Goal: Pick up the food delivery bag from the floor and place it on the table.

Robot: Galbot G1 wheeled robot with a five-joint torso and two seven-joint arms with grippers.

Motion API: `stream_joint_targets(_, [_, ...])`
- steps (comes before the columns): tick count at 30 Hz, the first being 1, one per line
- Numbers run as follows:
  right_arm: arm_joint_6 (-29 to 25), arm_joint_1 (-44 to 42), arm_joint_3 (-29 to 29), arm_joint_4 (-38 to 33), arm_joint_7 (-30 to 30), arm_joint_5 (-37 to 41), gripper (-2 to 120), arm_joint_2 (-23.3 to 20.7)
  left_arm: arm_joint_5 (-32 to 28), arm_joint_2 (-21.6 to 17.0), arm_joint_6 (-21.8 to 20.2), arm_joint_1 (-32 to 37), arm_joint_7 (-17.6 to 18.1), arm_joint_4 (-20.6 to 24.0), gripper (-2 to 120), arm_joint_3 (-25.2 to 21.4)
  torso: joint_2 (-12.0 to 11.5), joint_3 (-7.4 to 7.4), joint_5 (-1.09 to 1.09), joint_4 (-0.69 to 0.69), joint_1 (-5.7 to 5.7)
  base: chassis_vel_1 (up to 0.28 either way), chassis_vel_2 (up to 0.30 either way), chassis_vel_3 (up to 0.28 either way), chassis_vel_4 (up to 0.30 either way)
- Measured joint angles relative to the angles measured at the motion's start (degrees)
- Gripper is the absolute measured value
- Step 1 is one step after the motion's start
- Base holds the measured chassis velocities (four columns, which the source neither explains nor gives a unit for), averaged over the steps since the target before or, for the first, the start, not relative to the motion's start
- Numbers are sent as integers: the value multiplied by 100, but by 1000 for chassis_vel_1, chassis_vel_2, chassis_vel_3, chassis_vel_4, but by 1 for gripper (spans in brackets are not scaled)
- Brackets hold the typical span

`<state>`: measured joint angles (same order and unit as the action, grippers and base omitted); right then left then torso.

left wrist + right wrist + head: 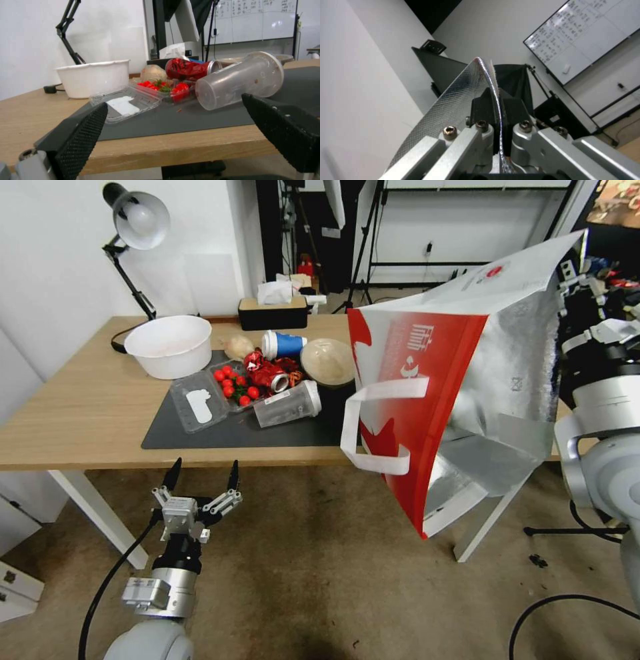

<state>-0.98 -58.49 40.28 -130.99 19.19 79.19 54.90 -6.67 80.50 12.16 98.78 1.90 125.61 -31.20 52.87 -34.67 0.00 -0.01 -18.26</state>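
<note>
Bag [460,400] hangs pinched by its rim in my right gripper [496,110], lifted toward table [87,407]; left gripper [203,477] idles agape.

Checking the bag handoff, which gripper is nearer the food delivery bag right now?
Right. The right gripper is shut on the food delivery bag at its top edge; the left gripper hangs open over the floor, apart from it.

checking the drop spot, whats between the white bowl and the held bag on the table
In the head view, between the white bowl and food delivery bag: clear tomato tray, crushed red can, toppled plastic cup.
</note>
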Motion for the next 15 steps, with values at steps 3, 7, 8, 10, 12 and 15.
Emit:
stream_joint_targets(3, [37, -1, 77, 33, 183, -48, 0, -25, 0, -10, 1, -5, 0, -5, 100, -3, 0, 0, 0, 0, 0, 0, 0, 0, 0])
stream_joint_targets(7, [102, -26, 212, 48, 302, -69, 0, -77, 0, -11, 2, -17, -1, -12, 100, 3, 0, 0, 0, 0, 0, 0, 0, 0, 0])
stream_joint_targets(8, [116, -33, 254, 74, 315, -74, 0, -96, 0, -10, 2, -23, -2, -15, 100, 10, 0, 0, 0, 0, 0, 0, 0, 0, 0])
stream_joint_targets(10, [123, -37, 296, 116, 328, -81, 0, -115, 0, -10, 2, -25, -2, -15, 100, 15, 0, 0, 0, 0, 0, 0, 0, 0, 0])
stream_joint_targets(12, [126, -36, 375, 222, 346, -90, 0, -149, -1, -12, 2, -28, -4, -18, 100, 21, -1, 0, 0, 0, 1, 0, 0, 0, 0])
stream_joint_targets(15, [140, -33, 438, 340, 345, -106, 0, -195, -1, -17, 3, -26, -5, -19, 100, 23, -1, 0, 0, 0, 0, 0, 0, 0, 0])
